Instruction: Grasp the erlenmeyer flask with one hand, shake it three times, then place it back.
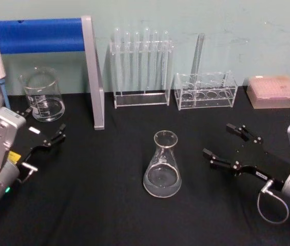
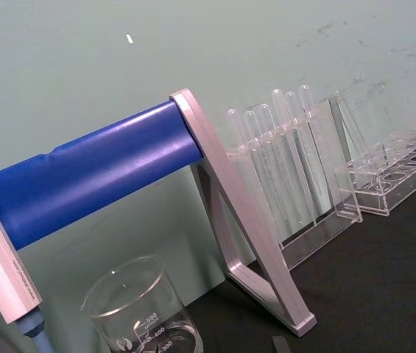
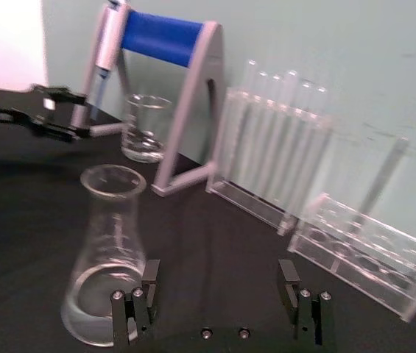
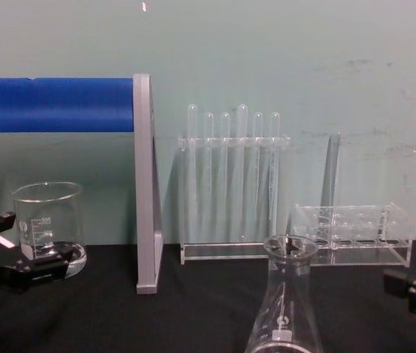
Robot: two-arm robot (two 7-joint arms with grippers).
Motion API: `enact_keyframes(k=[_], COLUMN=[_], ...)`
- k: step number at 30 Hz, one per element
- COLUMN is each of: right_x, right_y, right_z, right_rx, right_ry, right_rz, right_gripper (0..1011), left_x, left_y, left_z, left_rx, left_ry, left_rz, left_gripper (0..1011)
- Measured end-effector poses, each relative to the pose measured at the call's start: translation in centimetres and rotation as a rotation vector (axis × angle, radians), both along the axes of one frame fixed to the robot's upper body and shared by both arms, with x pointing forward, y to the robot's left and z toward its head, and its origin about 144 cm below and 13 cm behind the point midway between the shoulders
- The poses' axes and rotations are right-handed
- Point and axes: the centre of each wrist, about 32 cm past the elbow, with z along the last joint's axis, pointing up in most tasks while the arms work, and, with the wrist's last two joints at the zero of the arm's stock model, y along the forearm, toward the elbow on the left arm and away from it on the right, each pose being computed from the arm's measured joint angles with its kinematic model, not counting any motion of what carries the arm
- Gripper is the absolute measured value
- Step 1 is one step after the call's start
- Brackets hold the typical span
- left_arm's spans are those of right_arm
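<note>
Clear conical erlenmeyer flask [image 1: 162,165] is standing upright on the black table [image 1: 109,205]; the right gripper [image 1: 218,139], fingers spread, is hovering near its right side.

One erlenmeyer flask [image 1: 162,169], one beaker [image 1: 42,95], two tube racks [image 1: 140,97] [image 1: 205,95].

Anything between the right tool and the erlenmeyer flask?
No: bare black tablecloth lies between the right tool and the erlenmeyer flask, seen in the head view.

beaker [image 1: 42,96], tall tube rack [image 1: 141,66], pink box [image 1: 273,92]
</note>
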Motion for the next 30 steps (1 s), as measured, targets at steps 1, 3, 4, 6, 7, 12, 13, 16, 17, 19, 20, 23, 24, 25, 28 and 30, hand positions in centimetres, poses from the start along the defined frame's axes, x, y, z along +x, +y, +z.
enact_keyframes(k=[1,3,4,6,7,12,13,16,17,19,20,23,24,25,28,30], right_x=[0.0,0.0,0.0,0.1,0.2,0.9,1.0,1.5,1.7,2.1,2.3,3.2,3.2,3.5,3.9,4.4], right_y=[0.0,0.1,0.1,0.3,0.3,0.7,0.8,1.0,1.0,1.3,1.4,1.8,1.8,2.0,2.3,2.6], right_z=[0.0,0.1,0.2,0.2,0.2,0.1,0.0,0.0,-0.1,-0.2,-0.2,-0.4,-0.4,-0.4,-0.5,-0.6], right_rx=[0.005,0.017,0.022,0.036,0.04,0.075,0.081,0.098,0.102,0.113,0.116,0.123,0.123,0.125,0.126,0.128], right_ry=[0.002,0.011,0.015,0.026,0.029,0.071,0.078,0.1,0.106,0.121,0.125,0.143,0.143,0.148,0.153,0.158], right_rz=[0.009,0.042,0.053,0.088,0.096,0.16,0.167,0.193,0.199,0.219,0.226,0.26,0.26,0.272,0.287,0.301], right_gripper=[1003,1003,1003,1003,1003,1003,1003,1003,1003,1002,1003,1003,1003,1003,1003,1003], left_x=[0.0,0.0,0.0,0.0,0.0,0.0,0.0,0.0,0.0,0.0,0.0,0.0,0.0,0.0,0.0,0.0], left_y=[0.0,0.0,0.0,0.0,0.0,0.0,0.0,0.0,0.0,0.0,0.0,0.0,0.0,0.0,0.0,0.0], left_z=[0.0,0.0,0.0,0.0,0.0,0.0,0.0,0.0,0.0,0.0,0.0,0.0,0.0,0.0,0.0,0.0], left_rx=[0.0,0.0,0.0,0.0,0.0,0.0,0.0,0.0,0.0,0.0,0.0,0.0,0.0,0.0,0.0,0.0], left_ry=[0.0,0.0,0.0,0.0,0.0,0.0,0.0,0.0,0.0,0.0,0.0,0.0,0.0,0.0,0.0,0.0], left_rz=[0.0,0.0,0.0,0.0,0.0,0.0,0.0,0.0,0.0,0.0,0.0,0.0,0.0,0.0,0.0,0.0], left_gripper=[1001,1001,1001,1001,1001,1001,1001,1001,1001,1001,1001,1001,1001,1001,1001,1001])
